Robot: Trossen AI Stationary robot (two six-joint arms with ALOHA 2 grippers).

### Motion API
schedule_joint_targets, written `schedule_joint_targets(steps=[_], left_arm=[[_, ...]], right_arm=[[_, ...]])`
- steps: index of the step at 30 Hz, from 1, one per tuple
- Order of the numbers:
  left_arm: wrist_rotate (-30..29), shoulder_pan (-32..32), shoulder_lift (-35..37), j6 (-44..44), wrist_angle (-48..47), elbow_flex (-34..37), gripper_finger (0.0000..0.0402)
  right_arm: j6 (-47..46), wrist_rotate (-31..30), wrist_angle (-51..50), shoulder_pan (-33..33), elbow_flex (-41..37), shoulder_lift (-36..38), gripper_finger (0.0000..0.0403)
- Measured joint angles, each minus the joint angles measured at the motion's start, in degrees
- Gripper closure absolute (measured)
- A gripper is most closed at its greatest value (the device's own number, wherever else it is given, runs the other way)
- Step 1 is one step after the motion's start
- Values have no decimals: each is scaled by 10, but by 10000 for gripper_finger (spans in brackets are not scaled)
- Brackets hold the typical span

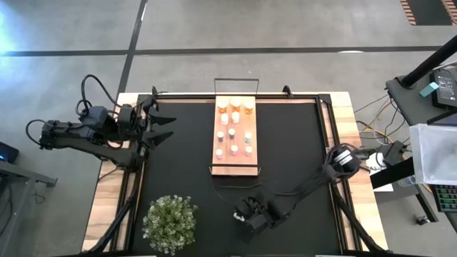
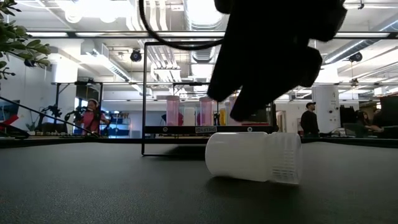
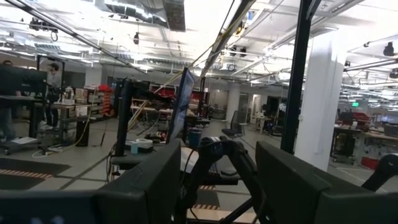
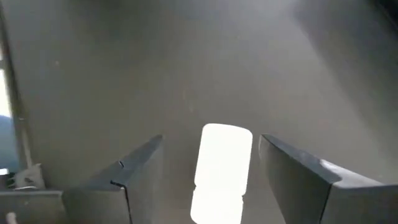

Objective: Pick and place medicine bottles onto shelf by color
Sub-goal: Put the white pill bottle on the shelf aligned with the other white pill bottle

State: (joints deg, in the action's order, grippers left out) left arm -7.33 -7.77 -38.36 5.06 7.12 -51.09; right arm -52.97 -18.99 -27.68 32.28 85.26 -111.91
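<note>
The tabletop [image 1: 107, 207] is pale wood under a matte black mat [image 1: 178, 164], and on the mat's far middle stands the shelf [image 1: 216, 163], a long light-wood board with a thin black wire frame, carrying upright orange, white, pink and pale bluish medicine bottles [image 1: 233, 132]. Near the mat's front edge the right tool [image 1: 241, 213] hangs over a white bottle [image 2: 252, 155], a smooth cylinder with a ribbed cap lying on its side between the tool's spread fingers [image 4: 134, 168], not gripped. The left tool [image 1: 166, 126] waits at the tabletop's far left, jaws parted and empty.
</note>
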Motion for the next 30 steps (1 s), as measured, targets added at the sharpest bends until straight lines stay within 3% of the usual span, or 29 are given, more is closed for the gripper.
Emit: schedule_joint_targets(steps=[9,19,26,30], left_arm=[[0,0,7,-28,-5,0,210],[2,0,4,-29,-5,0,210],[2,0,1,-29,-3,0,210],[1,0,-2,-28,-2,0,210]], right_arm=[[6,-6,-10,0,42,-63,154],[2,-3,-70,0,48,-67,154],[51,80,-127,8,53,-50,163],[56,89,-180,22,53,-30,168]])
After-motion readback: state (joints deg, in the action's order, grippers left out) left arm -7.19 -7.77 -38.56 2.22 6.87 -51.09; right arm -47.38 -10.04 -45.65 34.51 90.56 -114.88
